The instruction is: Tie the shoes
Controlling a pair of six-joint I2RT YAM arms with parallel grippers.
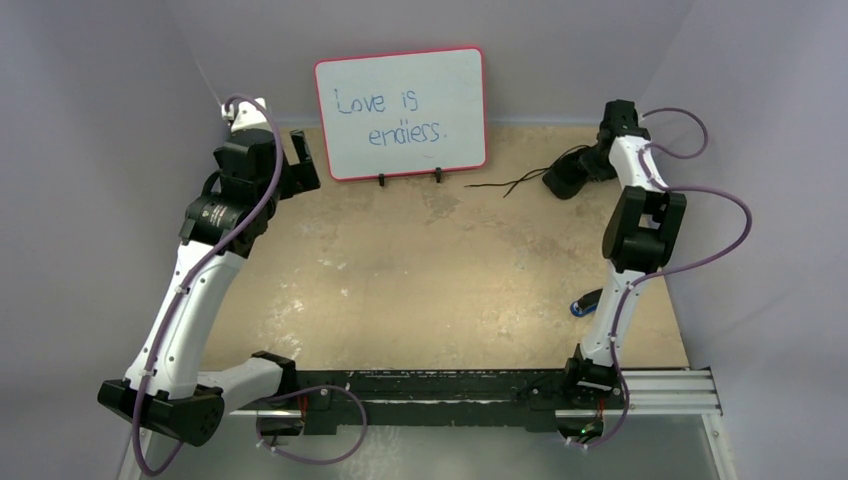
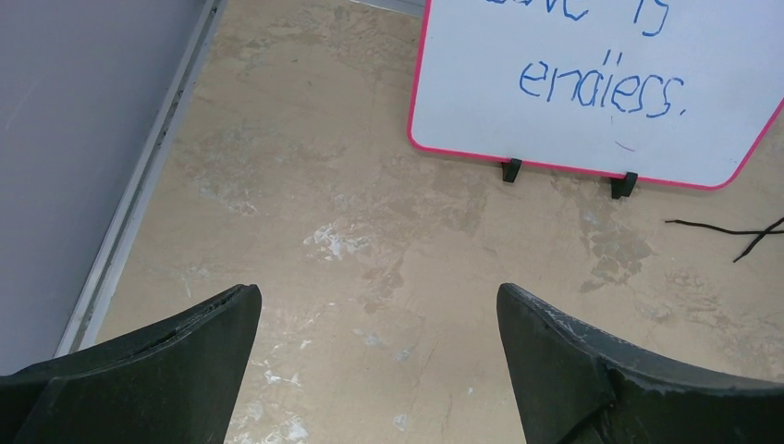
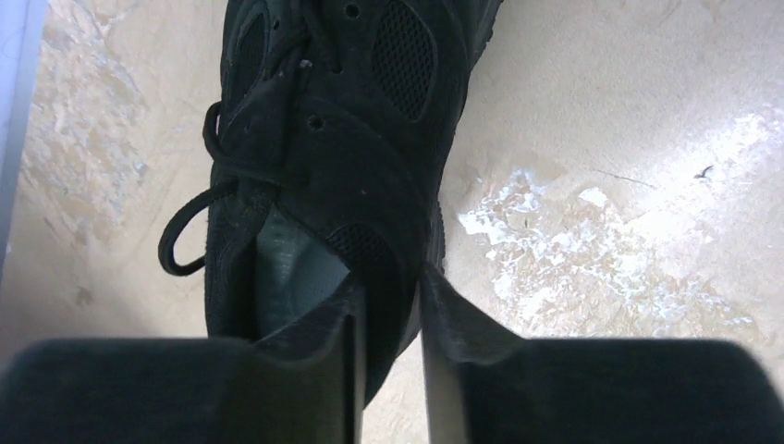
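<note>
The all-black shoe [image 1: 568, 172] lies at the far right of the table, its thin black laces [image 1: 510, 183] trailing left towards the whiteboard. In the right wrist view the shoe [image 3: 342, 139] fills the upper middle, its pale grey inner sole [image 3: 291, 268] showing. My right gripper [image 3: 388, 287] is shut on the shoe's collar wall, one finger inside the opening and one outside. My left gripper [image 2: 379, 305] is open and empty, hovering over bare table at the far left, beside the whiteboard. Lace ends [image 2: 740, 236] show at the right edge of the left wrist view.
A white board with a pink rim [image 1: 400, 112] reading "Love is endless." stands on two black feet at the back middle. A small blue-and-black stick-shaped gadget [image 1: 585, 303] lies by the right arm. Grey walls close in on the left, right and back.
</note>
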